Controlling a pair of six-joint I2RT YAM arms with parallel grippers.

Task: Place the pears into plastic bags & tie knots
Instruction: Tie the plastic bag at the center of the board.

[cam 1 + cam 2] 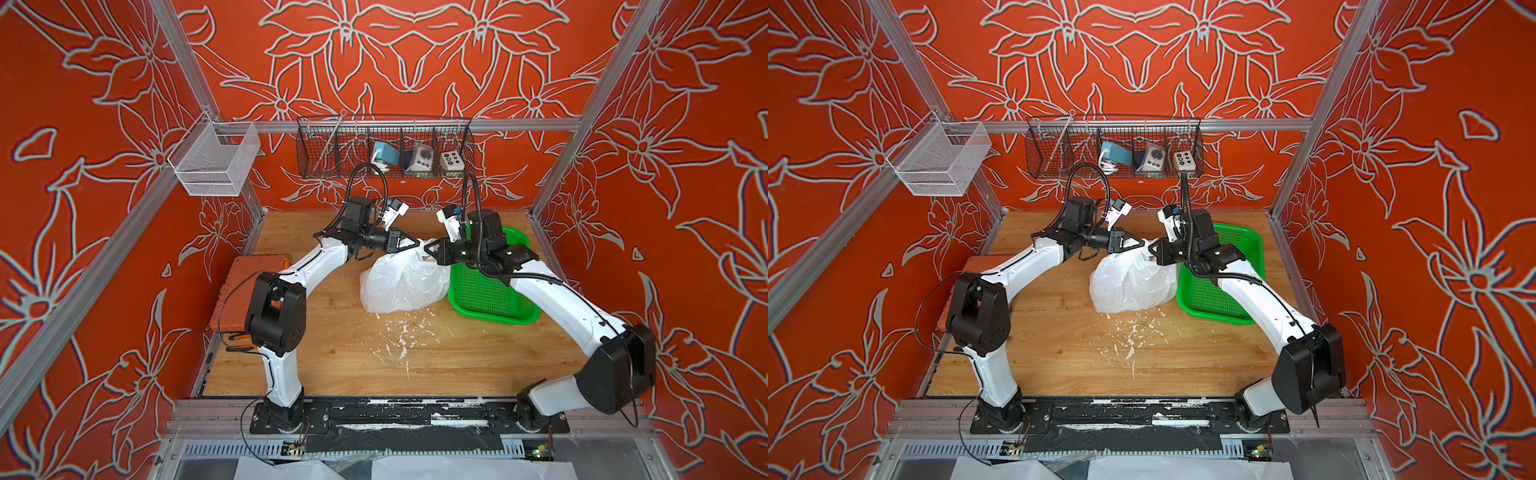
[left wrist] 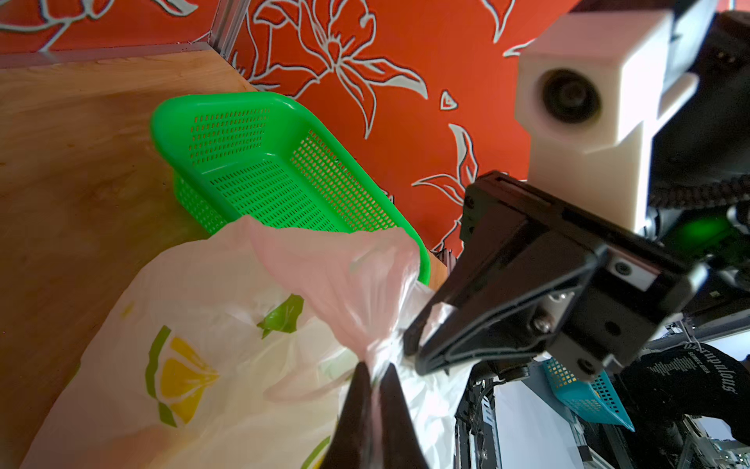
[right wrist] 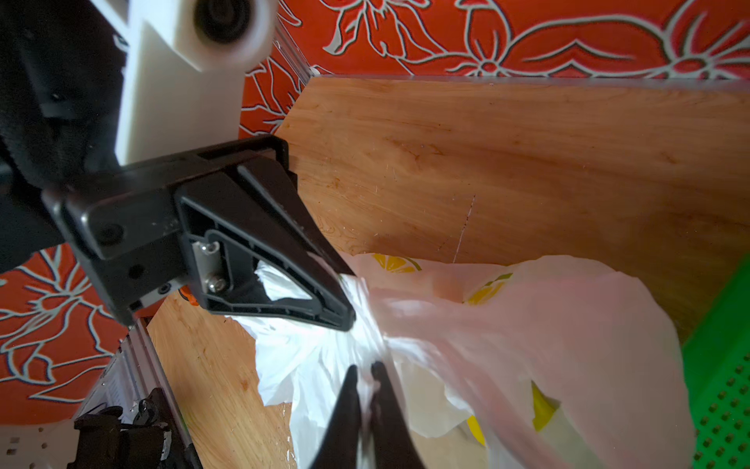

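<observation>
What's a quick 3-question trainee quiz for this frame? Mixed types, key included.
1. True or false: the bag lies inside the tray.
2. The left gripper is shut on: A) tray B) bag C) nothing.
3. Is the tray on the robot's left or right of the bag?
Key: 1 false; 2 B; 3 right.

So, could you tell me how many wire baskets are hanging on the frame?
2: a white basket at the left rear corner, and a black basket across the back.
</observation>
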